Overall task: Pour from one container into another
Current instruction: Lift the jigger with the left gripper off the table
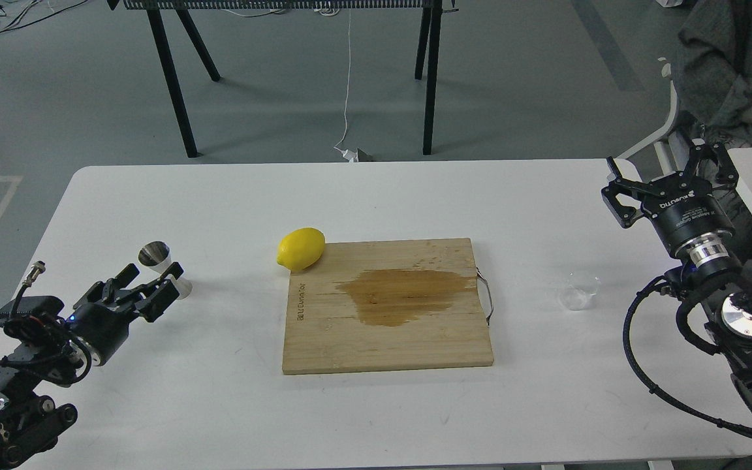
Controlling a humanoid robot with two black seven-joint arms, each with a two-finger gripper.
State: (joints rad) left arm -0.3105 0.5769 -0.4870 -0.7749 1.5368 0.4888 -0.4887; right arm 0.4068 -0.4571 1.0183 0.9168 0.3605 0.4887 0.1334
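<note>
left gripper (154,282) fingers spread beside jigger (162,266), right gripper (670,171) raised, splayed

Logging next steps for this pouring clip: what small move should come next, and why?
Probably move the left gripper further forward around the jigger to grasp it. The right gripper's jaws stand open near the table's right edge, beyond the cup, holding nothing. The left gripper is already at the steel jigger, jaws open, not visibly closed on it.
</note>
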